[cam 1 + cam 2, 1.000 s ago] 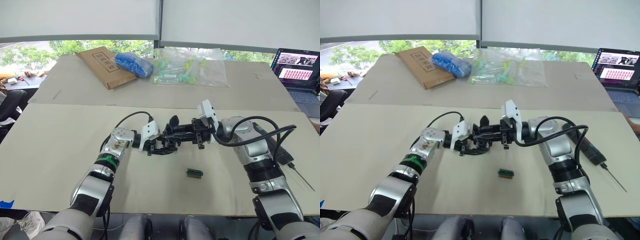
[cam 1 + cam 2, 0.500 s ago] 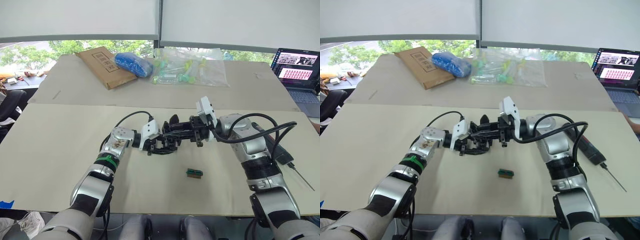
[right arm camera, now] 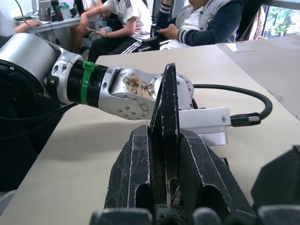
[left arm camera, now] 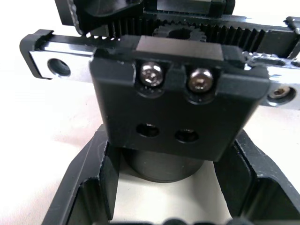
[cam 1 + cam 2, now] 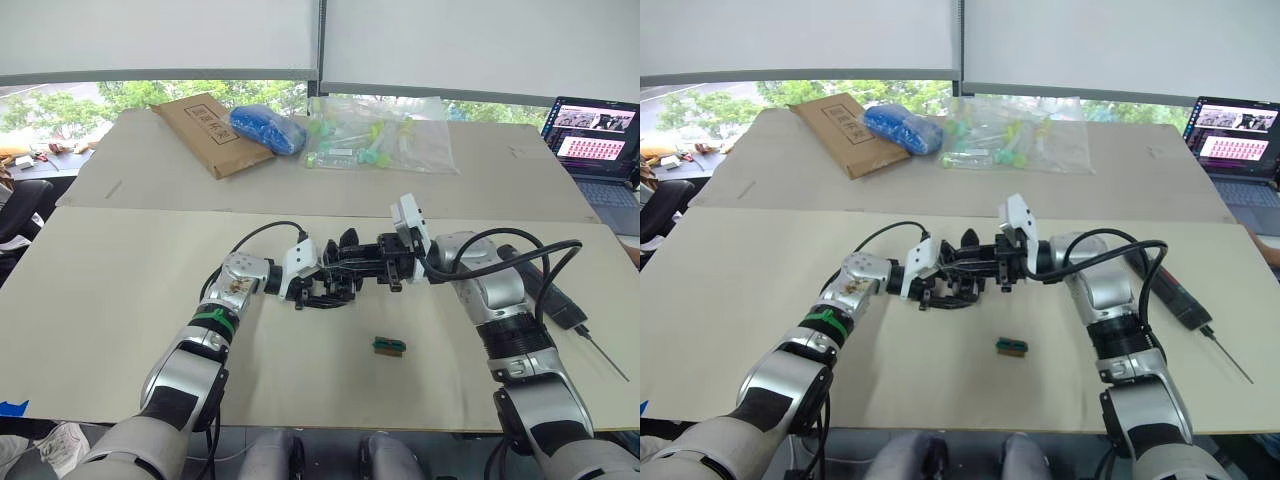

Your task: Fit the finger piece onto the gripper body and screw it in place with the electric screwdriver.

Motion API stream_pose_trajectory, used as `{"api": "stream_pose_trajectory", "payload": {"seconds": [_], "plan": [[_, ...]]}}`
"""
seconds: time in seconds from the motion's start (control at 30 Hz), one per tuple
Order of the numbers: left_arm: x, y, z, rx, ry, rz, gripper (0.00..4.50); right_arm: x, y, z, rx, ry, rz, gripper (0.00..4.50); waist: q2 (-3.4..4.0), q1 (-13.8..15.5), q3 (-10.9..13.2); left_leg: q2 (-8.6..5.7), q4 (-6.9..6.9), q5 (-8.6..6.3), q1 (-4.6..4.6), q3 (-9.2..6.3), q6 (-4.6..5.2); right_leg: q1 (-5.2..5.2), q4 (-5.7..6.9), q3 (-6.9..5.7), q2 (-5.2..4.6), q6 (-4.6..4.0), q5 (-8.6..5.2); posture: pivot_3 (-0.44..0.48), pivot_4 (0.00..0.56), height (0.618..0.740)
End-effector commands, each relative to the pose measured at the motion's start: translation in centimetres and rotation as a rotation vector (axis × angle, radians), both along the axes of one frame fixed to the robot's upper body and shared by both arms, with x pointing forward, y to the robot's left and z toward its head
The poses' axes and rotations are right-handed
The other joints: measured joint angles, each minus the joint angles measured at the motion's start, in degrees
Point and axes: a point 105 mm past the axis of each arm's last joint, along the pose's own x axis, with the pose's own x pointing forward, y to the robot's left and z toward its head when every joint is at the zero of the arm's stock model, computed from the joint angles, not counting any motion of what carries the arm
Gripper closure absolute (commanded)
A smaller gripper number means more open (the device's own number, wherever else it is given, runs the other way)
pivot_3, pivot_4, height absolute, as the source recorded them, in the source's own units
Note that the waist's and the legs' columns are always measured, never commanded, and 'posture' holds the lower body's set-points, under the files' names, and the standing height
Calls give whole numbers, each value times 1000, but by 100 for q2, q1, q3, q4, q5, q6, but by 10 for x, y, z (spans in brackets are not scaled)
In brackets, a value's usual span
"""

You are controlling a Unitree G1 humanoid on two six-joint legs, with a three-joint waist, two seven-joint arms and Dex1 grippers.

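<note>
My left gripper is shut on the gripper body, a black block with two screws, two empty holes and a toothed rack. Its fingers flank the body's rounded base. One pointed black finger of the body sticks up. My right gripper reaches in from the right, shut on the finger piece, a thin black wedge standing upright between its pads, over the body's left part. The electric screwdriver lies on the table to the right, partly behind my right arm, its thin bit pointing toward the near edge.
A small green-and-brown block lies on the table just in front of the grippers. At the back are a cardboard envelope, a blue bag and a clear bag of parts. A laptop sits far right. People sit beyond.
My right gripper has moved a little left with the finger piece, over the gripper body. The left gripper and the body have stayed put.
</note>
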Motion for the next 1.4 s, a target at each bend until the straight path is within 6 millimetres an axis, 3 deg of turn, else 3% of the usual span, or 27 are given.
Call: {"api": "stream_pose_trajectory", "payload": {"seconds": [0.03, 0.23, 0.4, 0.97, 1.2, 1.4], "plan": [[3, 2, -2, 29, -5, 21, 2203, 1, -5, -1, 12, -32, -10, 4163, 0, -2, 0, 0, 0, 0, 0, 0, 0, 0, 0, 0, 0, 0, 0, 0, 150, 740], [5, 0, 1, 22, -7, 27, 2203, 9, -12, 2, 15, -24, -36, 4163, 1, -3, -1, 1, 2, 0, 8, 1, 0, 6, 3, 3, 0, 0, 0, 0, 150, 740], [9, -1, 5, 21, -17, 38, 2203, 2, -13, -7, -27, -10, 6, 4163, 1, 9, -1, 0, 2, 0, 8, 1, 0, 6, 3, 3, -1, 0, 0, 0, 150, 740], [6, -2, 2, 6, -14, 36, 2203, 10, -14, -14, -51, 5, -60, 4163, 1, 13, -1, 0, 5, 0, 8, 0, 0, 5, 12, 4, -3, 0, 0, 0, 150, 740], [6, -2, 1, 10, -24, 36, 2203, 6, -17, -43, -144, 46, -75, 4163, 1, 16, -5, 0, 9, 0, 13, -1, 0, 5, 31, 7, -6, 0, 0, 0, 150, 740], [6, -3, 1, 2, -27, 40, 2203, 3, -13, -51, -71, 136, -82, 4163, 3, 14, -12, 1, 8, 0, 25, -1, 0, 10, 36, 10, -6, -1, 0, 0, 150, 740]]}}
